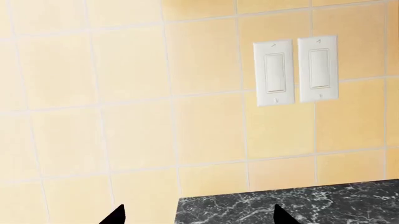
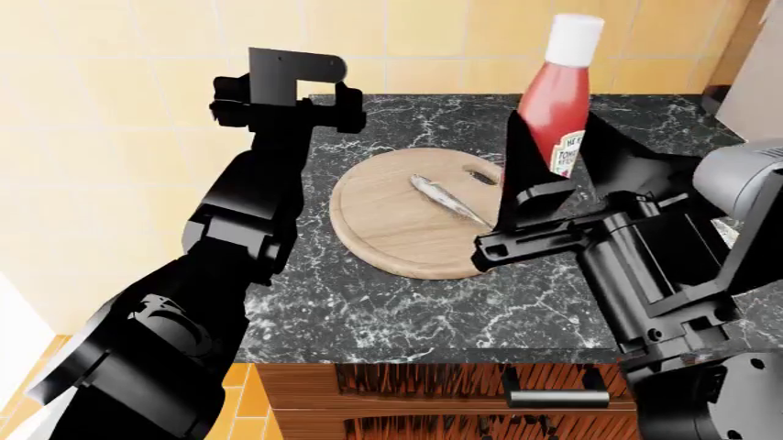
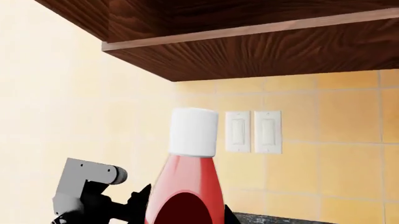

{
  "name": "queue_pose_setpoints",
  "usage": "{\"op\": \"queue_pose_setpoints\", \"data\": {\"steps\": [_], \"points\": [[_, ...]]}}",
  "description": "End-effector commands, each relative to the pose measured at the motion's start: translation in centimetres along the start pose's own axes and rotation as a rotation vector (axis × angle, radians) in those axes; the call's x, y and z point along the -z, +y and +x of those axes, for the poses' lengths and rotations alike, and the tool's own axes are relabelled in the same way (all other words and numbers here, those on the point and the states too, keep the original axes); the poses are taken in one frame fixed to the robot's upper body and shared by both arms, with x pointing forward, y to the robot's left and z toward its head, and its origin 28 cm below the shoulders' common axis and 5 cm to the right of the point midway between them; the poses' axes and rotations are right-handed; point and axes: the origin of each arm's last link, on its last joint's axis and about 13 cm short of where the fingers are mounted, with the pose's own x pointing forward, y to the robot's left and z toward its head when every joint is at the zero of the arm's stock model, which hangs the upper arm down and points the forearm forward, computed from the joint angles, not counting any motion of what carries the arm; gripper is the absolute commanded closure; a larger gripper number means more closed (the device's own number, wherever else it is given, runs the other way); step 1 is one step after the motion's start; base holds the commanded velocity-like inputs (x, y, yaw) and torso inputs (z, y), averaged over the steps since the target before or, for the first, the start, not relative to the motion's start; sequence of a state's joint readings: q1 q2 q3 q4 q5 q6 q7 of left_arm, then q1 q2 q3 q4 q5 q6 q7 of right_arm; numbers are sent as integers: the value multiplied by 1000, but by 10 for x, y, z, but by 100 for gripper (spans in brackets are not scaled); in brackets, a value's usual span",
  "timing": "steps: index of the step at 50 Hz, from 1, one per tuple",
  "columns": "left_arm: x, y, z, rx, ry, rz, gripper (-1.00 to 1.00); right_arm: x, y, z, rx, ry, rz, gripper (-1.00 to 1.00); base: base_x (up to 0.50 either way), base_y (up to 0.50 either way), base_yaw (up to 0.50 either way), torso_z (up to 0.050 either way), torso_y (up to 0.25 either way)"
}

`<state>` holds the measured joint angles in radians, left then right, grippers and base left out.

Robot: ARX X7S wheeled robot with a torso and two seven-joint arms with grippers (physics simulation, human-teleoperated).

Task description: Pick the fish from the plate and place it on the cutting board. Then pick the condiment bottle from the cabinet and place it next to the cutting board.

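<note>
Two arms up: the right gripper point(image 2: 553, 174) has its fingers clamped on the condiment bottle point(image 2: 560, 101), held upright just beside the cutting board point(image 2: 410, 215), apparently above the counter point(image 2: 404, 302). On the board lies the fish point(image 2: 448, 198). Over the counter's far left corner, the left gripper point(image 1: 198, 217) has its fingers spread, holding nothing.

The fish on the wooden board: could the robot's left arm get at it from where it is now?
Probably yes. The fish lies bare on the cutting board, and the left claw hangs just beyond the board's edge with nothing between them; the right claw's ketchup bottle stands off to the side.
</note>
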<state>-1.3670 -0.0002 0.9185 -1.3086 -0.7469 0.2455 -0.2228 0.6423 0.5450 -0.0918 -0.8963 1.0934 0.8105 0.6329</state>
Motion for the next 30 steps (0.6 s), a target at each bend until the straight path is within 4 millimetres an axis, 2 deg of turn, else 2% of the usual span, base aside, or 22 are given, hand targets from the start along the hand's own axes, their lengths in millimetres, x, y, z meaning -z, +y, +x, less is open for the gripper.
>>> {"op": "queue_pose_setpoints", "data": {"steps": [1, 17, 30], "points": [[0, 0, 0, 1, -1, 5, -100, 19, -9, -18, 32, 27, -8, 100, 0, 0, 0, 0, 0], [1, 0, 0, 3, -3, 10, -100, 38, -15, -33, 64, 61, 4, 100, 0, 0, 0, 0, 0], [0, 0, 0, 2, -4, 8, -100, 58, -16, -38, 85, 53, -87, 100, 0, 0, 0, 0, 0]]}}
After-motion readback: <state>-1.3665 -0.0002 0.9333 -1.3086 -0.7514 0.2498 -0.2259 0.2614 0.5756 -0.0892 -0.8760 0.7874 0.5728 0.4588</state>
